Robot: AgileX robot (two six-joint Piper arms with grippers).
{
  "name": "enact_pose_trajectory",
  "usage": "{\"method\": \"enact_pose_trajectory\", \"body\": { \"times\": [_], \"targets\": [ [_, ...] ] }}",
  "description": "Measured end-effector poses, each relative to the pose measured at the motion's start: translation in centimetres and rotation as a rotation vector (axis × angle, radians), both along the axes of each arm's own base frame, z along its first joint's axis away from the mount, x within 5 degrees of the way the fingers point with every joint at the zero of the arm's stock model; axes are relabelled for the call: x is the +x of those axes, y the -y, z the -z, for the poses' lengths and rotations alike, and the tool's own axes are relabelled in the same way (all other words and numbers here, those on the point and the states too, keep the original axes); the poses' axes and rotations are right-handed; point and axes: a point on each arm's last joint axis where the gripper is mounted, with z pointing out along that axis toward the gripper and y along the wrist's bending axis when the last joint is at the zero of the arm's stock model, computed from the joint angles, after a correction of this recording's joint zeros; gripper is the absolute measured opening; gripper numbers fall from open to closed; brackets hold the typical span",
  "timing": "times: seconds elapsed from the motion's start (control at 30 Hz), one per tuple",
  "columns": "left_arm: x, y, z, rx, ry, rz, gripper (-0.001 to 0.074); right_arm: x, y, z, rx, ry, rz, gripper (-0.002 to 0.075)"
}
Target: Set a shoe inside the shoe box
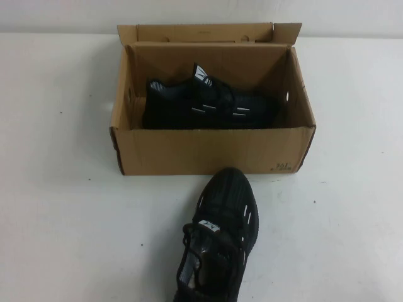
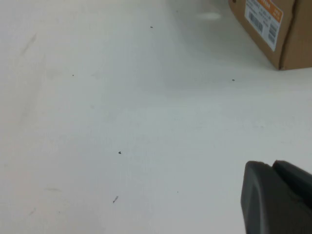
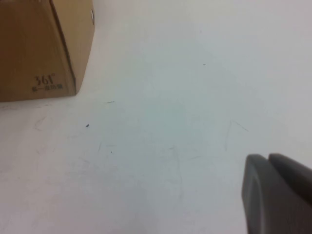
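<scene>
The brown cardboard shoe box stands open at the table's middle back, its lid flap up behind. One black sneaker lies inside it on its side. A second identical black shoe lies on the table in front of the box, toe toward the box. Neither arm shows in the high view. My left gripper is shut and empty over bare table, with a box corner off to one side. My right gripper is shut and empty over bare table, apart from the box's printed corner.
The white table spreads wide on both sides of the box and the loose shoe. A white label with a barcode is on the box's end wall. A pale wall runs along the table's back edge.
</scene>
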Motion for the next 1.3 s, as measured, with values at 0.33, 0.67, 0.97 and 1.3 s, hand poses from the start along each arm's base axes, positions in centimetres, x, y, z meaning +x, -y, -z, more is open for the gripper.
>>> {"method": "enact_pose_trajectory", "body": {
  "times": [0.33, 0.67, 0.97, 1.3],
  "targets": [
    [0.0, 0.0, 0.0, 0.000, 0.000, 0.000, -0.0001, 0.0, 0.0, 0.0, 0.000, 0.002, 0.000, -0.0017],
    [0.0, 0.0, 0.0, 0.000, 0.000, 0.000, -0.0001, 0.0, 0.0, 0.0, 0.000, 0.002, 0.000, -0.0017],
    [0.1, 0.0, -0.2, 0.001, 0.027, 0.000, -0.0001, 0.0, 0.0, -0.1, 0.000, 0.008, 0.000, -0.0017],
    [0.4, 0.1, -2.4, -0.024, 0.271, 0.004, -0.0001, 0.3, 0.1, -3.5, 0.012, 0.393, 0.008, -0.0017]
  ]
}}
